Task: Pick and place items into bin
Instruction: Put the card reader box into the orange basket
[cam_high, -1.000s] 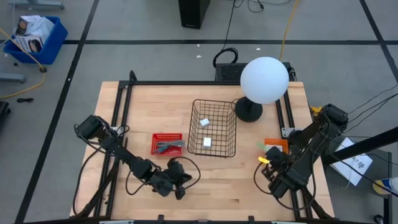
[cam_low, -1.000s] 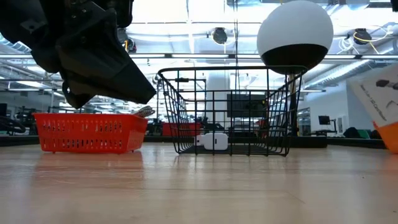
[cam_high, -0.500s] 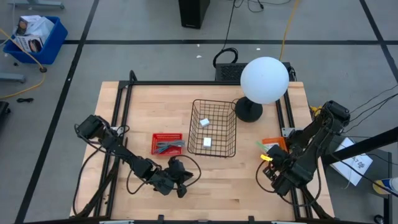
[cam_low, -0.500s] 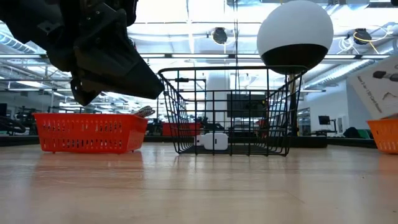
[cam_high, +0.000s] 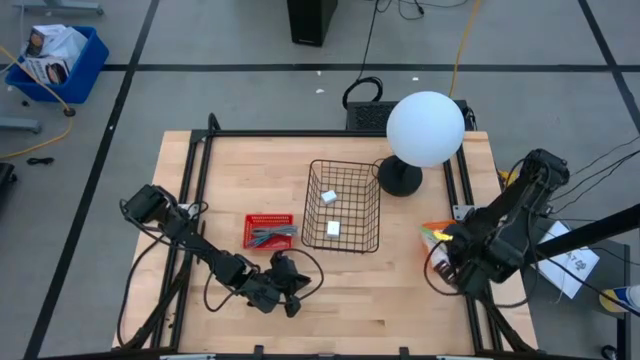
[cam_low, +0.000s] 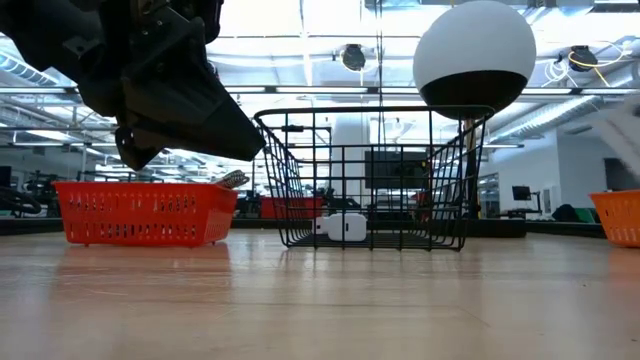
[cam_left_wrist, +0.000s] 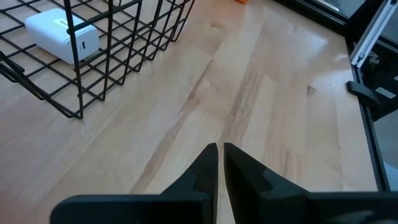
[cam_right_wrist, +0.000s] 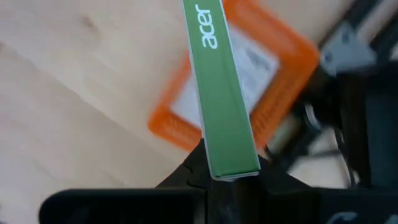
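The right hand (cam_right_wrist: 227, 168) clenched a slim green Acer box (cam_right_wrist: 221, 87), holding it above an orange tray (cam_high: 441, 233) by the right edge of the surface (cam_high: 400, 290). The left hand (cam_left_wrist: 220, 163), fingers pressed together and holding nothing, hovered near the front edge. Farther back, mid-surface, a black wire basket (cam_high: 343, 205) held two white blocks (cam_high: 333, 228), with a red basket (cam_high: 270, 231) of grey pieces beside it. A white globe lamp (cam_high: 425, 128) stood toward the back right corner.

I am reading just one word, "acer", showing in white letters along the green box (cam_right_wrist: 221, 93) that my right gripper (cam_right_wrist: 227, 171) is clamping.
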